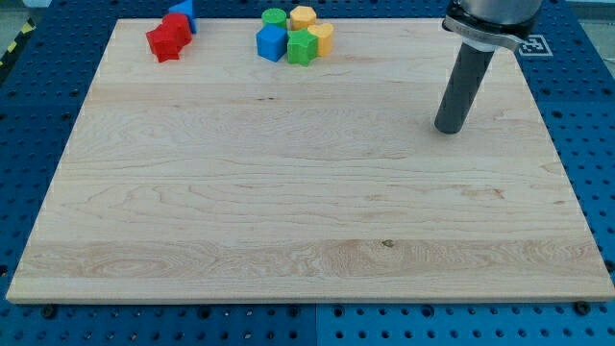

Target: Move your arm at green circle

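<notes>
The green circle (275, 16) lies at the view's top, in a cluster near the board's far edge. Around it are a blue cube (272, 42), a green star (301, 46), a yellow block (303, 16) and a yellow hexagon (321, 37). My tip (448, 129) rests on the wooden board at the view's right, well to the right of and below the cluster. It touches no block.
A red star (167, 41) and a red block (179, 25) sit at the view's top left, with a blue block (184, 11) just behind them. The wooden board (307, 211) lies on a blue perforated table (38, 106).
</notes>
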